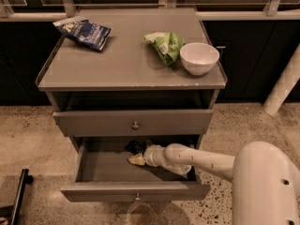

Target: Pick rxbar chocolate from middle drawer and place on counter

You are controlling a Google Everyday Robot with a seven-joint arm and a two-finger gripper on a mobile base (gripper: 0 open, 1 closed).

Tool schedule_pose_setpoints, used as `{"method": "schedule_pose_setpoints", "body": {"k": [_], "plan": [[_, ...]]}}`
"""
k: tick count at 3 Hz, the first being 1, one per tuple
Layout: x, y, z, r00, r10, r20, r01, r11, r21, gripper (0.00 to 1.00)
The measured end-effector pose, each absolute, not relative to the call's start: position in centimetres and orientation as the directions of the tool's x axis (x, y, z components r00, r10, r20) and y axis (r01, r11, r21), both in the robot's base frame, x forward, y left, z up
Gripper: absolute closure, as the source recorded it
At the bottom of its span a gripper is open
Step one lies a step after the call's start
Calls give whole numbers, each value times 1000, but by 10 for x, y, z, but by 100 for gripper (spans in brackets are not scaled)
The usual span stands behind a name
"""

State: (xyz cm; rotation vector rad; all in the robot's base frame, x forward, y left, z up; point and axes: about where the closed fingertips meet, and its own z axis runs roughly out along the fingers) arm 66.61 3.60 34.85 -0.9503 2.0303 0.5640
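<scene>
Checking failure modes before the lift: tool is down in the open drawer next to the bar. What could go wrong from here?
1. The rxbar chocolate lies flat at the back of the middle drawer, partly hidden, so the tool may miss it or lose it.
2. The upper drawer front overhangs that spot; a straight lift could hit it.
3. The counter holds a blue bag, green bag and bowl; a placement near them may knock one.

The counter (122, 67) is dull grey and smooth, maybe painted metal. The blue bag (84, 31) and green bag (164, 45) are shiny and crinkly. The bowl (199, 57) is smooth and white. The pincer (137, 160), low in the middle drawer (93, 191), is pale and smooth.
</scene>
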Motion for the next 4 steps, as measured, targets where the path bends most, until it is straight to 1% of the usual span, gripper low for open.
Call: {"method": "schedule_pose_setpoints", "body": {"k": [2, 3, 4], "plan": [[658, 38, 419, -284, -407, -868, -832, 555, 11, 88], [658, 38, 422, -282, -404, -870, -833, 553, 12, 100], [658, 40, 417, -297, -405, -865, -829, 559, 23, 82]]}}
